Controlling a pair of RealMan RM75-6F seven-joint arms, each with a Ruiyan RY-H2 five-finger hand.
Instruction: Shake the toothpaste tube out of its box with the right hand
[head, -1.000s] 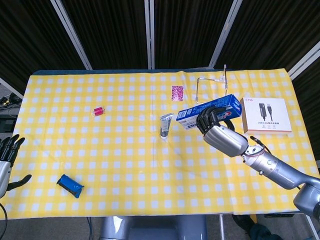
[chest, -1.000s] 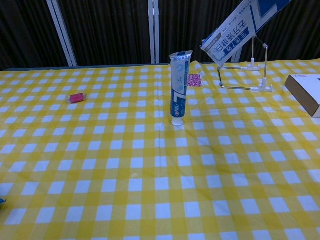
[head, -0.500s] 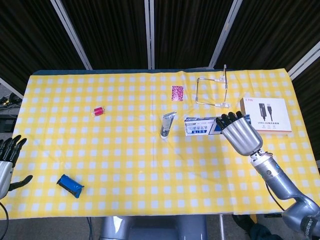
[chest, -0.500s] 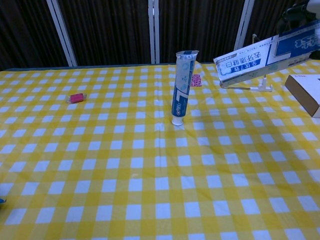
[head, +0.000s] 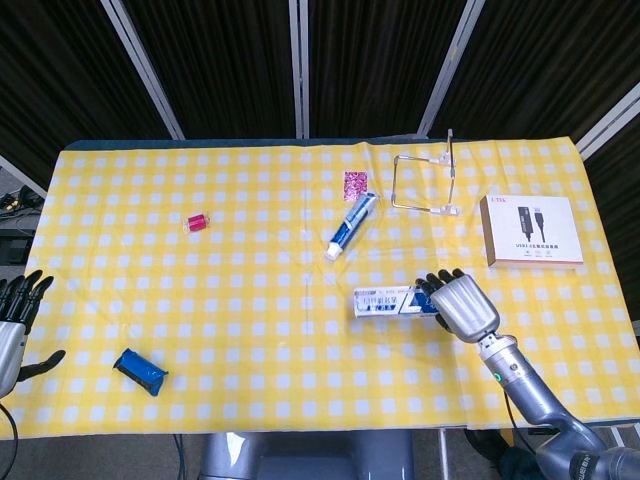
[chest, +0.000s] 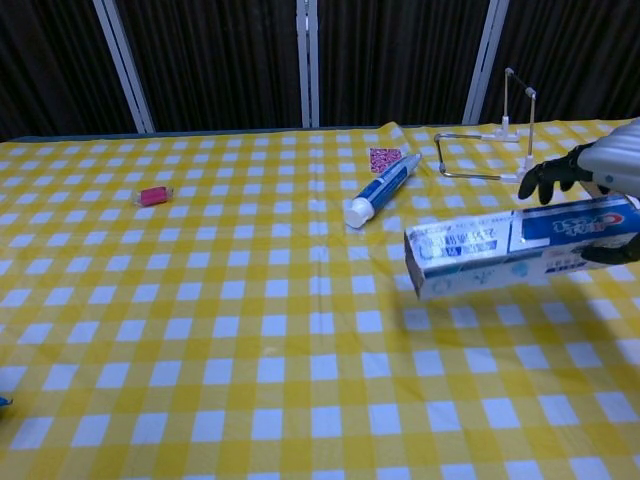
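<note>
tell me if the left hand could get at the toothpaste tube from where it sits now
Probably not easily. The left hand hangs open off the table's near-left edge, while the toothpaste tube lies flat near mid-table, slightly toward the far right. Nothing blocks the path, but it looks a long stretch; the right hand, letting go of the toothpaste box, is nearer.

Glossy cardboard box (chest: 520, 248), smooth plastic tube (head: 351, 225), matt checked cloth (head: 250, 300)

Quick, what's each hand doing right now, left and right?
Left hand: open, fingers apart, holding nothing, at the table's left edge.
Right hand: letting go of the toothpaste box, roughly level above the table.
</note>
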